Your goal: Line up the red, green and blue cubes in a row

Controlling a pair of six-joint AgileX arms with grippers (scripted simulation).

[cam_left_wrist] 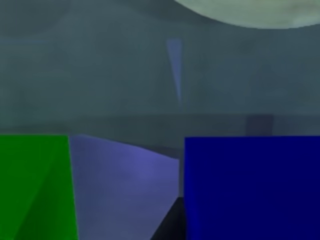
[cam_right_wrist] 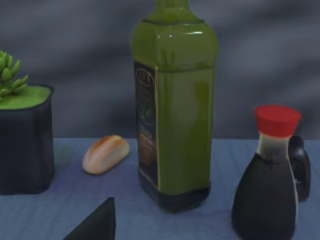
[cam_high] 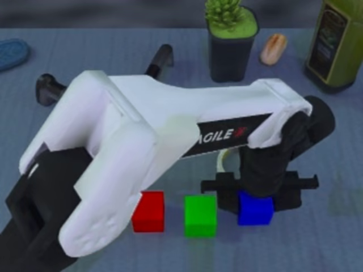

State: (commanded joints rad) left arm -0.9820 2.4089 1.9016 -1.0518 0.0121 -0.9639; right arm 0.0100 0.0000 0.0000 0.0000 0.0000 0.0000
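Observation:
The red cube [cam_high: 148,211], green cube [cam_high: 200,215] and blue cube [cam_high: 256,211] sit in a left-to-right row near the table's front edge. My left arm reaches across the table, and its gripper [cam_high: 258,195] is down over the blue cube and shut on it. In the left wrist view the blue cube [cam_left_wrist: 250,190] fills the lower right, with one dark finger [cam_left_wrist: 172,225] against its side. The green cube [cam_left_wrist: 35,185] stands a small gap away. My right gripper [cam_right_wrist: 142,232] is parked out of the top view and open, holding nothing.
At the back stand a potted succulent [cam_high: 231,39], a bread roll [cam_high: 274,47] and a green oil bottle [cam_high: 336,42]. A soy sauce bottle [cam_right_wrist: 267,185] stands next to the oil bottle. A white tape ring [cam_high: 221,163] lies partly under my left arm.

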